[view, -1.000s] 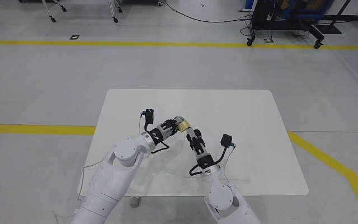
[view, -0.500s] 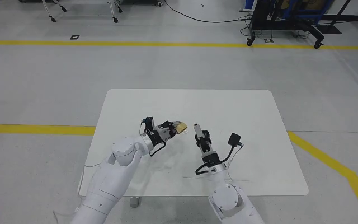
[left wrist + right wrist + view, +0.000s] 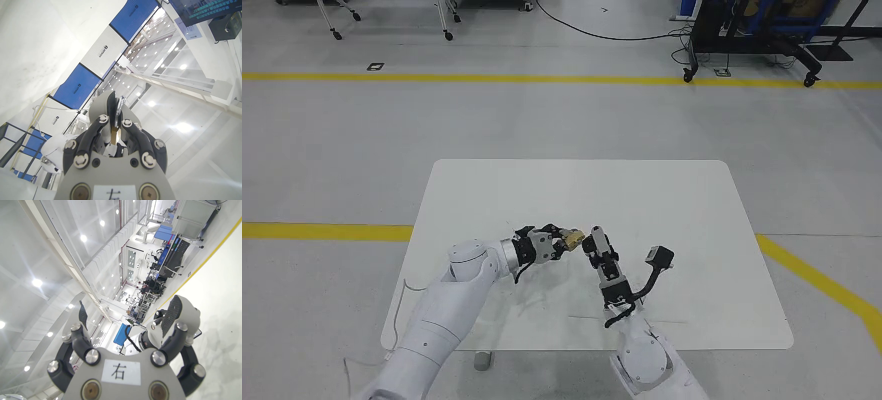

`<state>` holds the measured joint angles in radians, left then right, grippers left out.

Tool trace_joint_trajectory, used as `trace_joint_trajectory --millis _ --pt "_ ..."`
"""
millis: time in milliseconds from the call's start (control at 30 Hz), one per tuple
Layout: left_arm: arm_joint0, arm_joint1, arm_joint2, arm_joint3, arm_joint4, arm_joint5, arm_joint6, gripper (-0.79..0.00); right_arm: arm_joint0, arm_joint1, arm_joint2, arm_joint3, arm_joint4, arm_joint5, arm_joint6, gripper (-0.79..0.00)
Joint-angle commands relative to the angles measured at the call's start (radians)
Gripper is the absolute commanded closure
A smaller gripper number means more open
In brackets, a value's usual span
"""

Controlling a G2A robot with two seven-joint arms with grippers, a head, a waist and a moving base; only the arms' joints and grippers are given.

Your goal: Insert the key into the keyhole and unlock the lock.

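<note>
Grips the brass lock (image 3: 114,135) tightly in the left gripper (image 3: 118,108), just left of centre in the top view, over the white table (image 3: 682,200). Shows a chromed piece (image 3: 121,101) rising from the brass body between the pads; cannot tell whether shackle or key, so cannot place the key with certainty. Holds the right gripper (image 3: 128,306) spread wide with nothing between its ribbed pads, just right of the lock in the top view, near it but apparently not touching. Probably stands at the point of taking hold for the insertion or the turn. Risks biting the wrong part if the free jaws close before that chromed piece is sorted out. Risks twisting the whole lock round in the left pads instead of turning the cylinder, since the grip looks narrow and edge-on. Could bend or jam a key pushed in off-axis. Could knock finger against finger, with both grippers so close together. Would drop the lock onto the table on any slip.
</note>
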<state>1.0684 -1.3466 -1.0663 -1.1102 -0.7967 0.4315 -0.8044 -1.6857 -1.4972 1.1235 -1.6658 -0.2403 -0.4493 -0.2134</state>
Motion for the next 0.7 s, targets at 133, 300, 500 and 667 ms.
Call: trace_joint_trajectory --millis 133,300,500,667 --pt "-0.002 0.001 0.006 0.003 0.004 -0.004 -0.006 0.0 -0.007 0.002 0.005 -0.022 -0.026 -0.011 -0.022 -0.785" --pt "-0.001 0.002 0.007 0.002 -0.001 -0.007 0.003 0.0 -0.038 0.006 0.013 -0.066 -0.045 -0.049 -0.039 -0.785" --pt "-0.001 0.001 0.01 0.008 -0.026 0.001 -0.012 0.0 -0.036 0.007 -0.008 -0.046 -0.04 -0.041 -0.004 -0.785" --pt "-0.002 0.001 0.015 0.017 -0.049 0.006 -0.057 0.0 0.0 0.004 -0.02 0.005 -0.006 -0.03 0.007 -0.785"
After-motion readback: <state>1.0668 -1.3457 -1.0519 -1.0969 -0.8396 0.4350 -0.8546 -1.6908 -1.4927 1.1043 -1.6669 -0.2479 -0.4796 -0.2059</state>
